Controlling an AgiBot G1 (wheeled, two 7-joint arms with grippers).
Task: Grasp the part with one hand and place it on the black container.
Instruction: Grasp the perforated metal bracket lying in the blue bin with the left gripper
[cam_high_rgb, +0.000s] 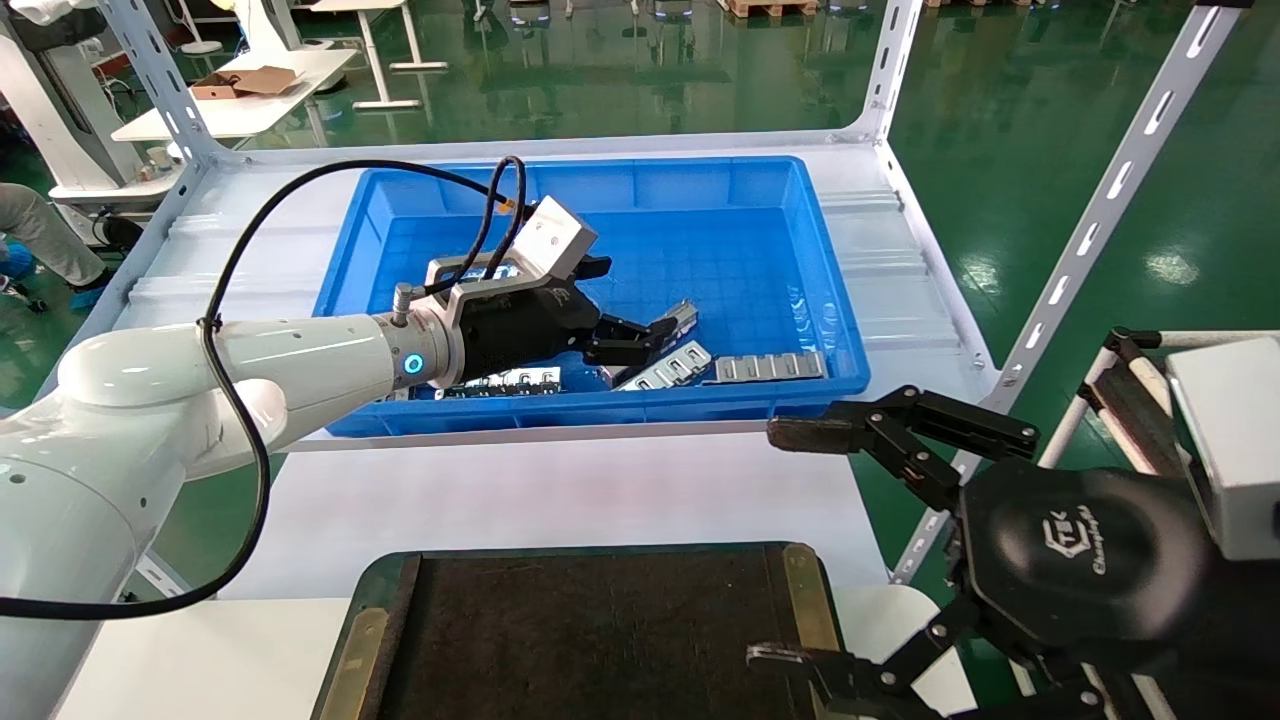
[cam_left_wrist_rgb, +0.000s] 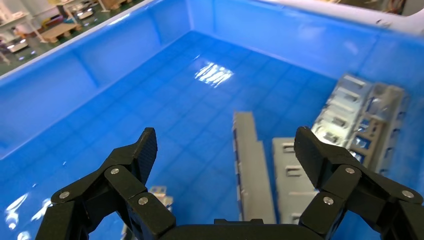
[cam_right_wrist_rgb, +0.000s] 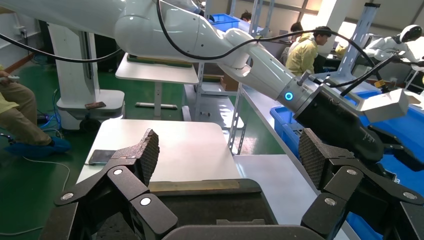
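The part (cam_left_wrist_rgb: 252, 165), a slim grey bar, lies on the floor of the blue bin (cam_high_rgb: 600, 418). In the left wrist view it runs lengthwise between my fingers. My left gripper (cam_high_rgb: 655, 340) is open and empty, low inside the bin, with the part under the gap between its fingers (cam_left_wrist_rgb: 225, 140). The black container (cam_high_rgb: 590, 640) is a flat dark tray with brass strips. It sits empty at the near edge of the table and also shows in the right wrist view (cam_right_wrist_rgb: 210, 205). My right gripper (cam_high_rgb: 790, 545) is open and empty beside the tray's right edge (cam_right_wrist_rgb: 228, 142).
Flat silver strips with square cut-outs (cam_high_rgb: 770, 367) lie in the bin, one right beside the part (cam_left_wrist_rgb: 290, 185) and a stack farther off (cam_left_wrist_rgb: 360, 120). White shelf uprights (cam_high_rgb: 1100, 210) stand at the table corners. People and other tables are beyond.
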